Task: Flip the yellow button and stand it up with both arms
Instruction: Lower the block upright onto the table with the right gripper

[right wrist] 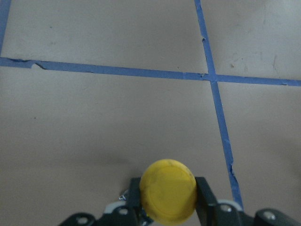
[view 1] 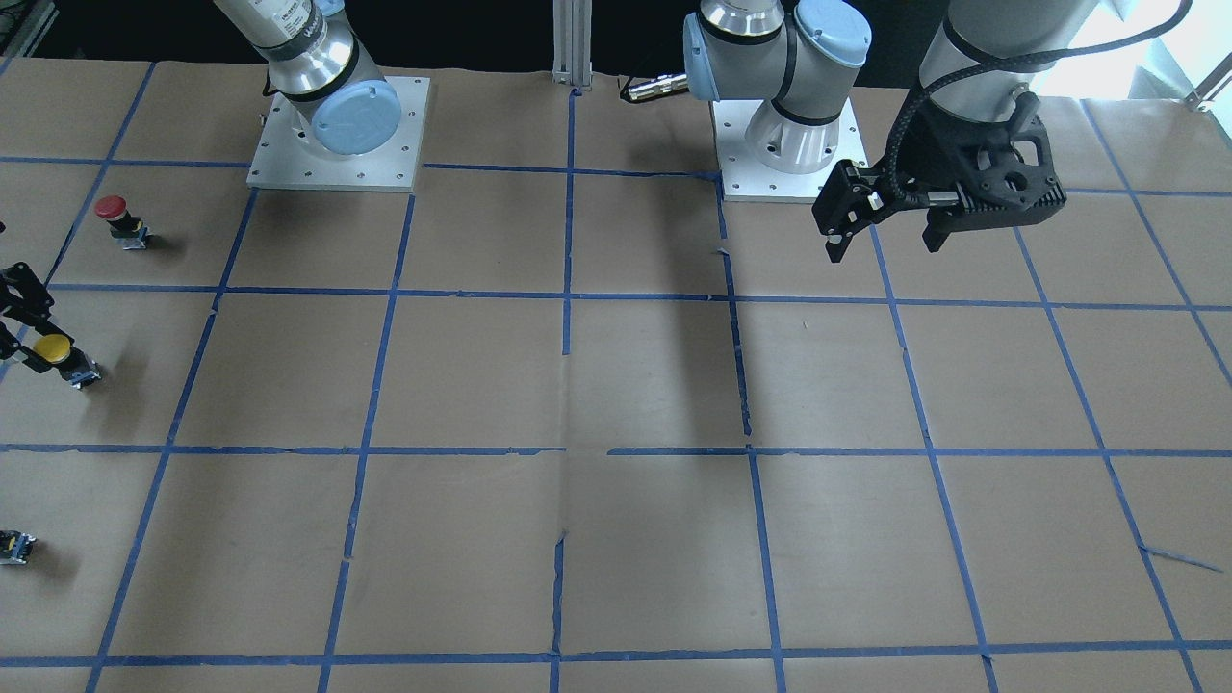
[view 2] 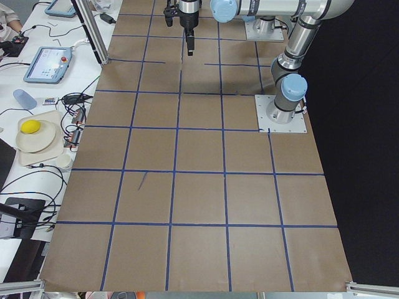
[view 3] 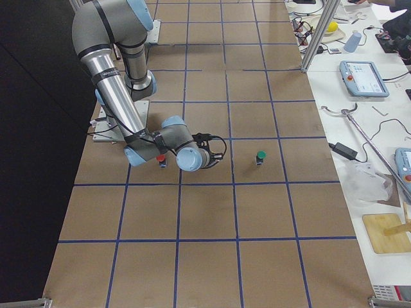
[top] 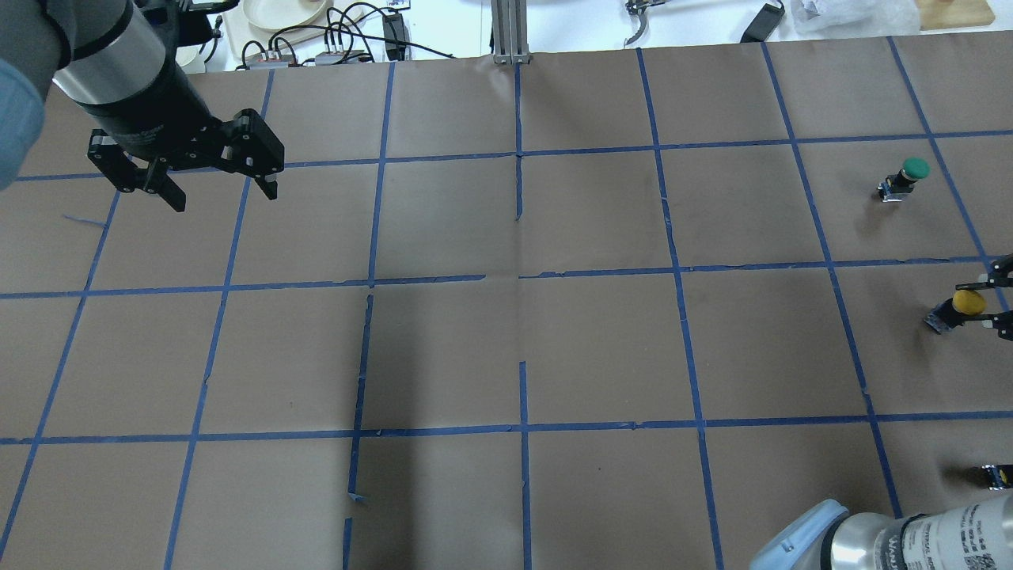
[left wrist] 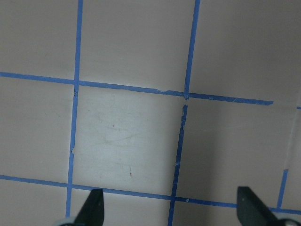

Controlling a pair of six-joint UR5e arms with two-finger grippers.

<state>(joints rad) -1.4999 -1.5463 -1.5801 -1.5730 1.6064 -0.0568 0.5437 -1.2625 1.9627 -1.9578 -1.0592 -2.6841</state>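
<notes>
text: none surely legible | right arm [top: 910, 542] label: small print, perhaps "WAN…", too blurred to read

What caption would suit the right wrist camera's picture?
Right claw pinching the yellow button, blue-taped table beyond.

Middle button [top: 967, 302] between right gripper's [top: 981, 302] jaws, far button [top: 910, 172] behind, small block [top: 999, 475] before.

Counted on one table [view 1: 654, 385]:
- Push-buttons, three: yellow button [view 1: 55, 350], red button [view 1: 114, 214], green button [top: 910, 173].
- Arms, two: left arm [view 1: 982, 48], right arm [view 1: 289, 38].
- Grippers, two, one per arm: left gripper [view 1: 885, 246], right gripper [top: 993, 301].
- Mounting plates, two: left base plate [view 1: 741, 183], right base plate [view 1: 279, 154].
</notes>
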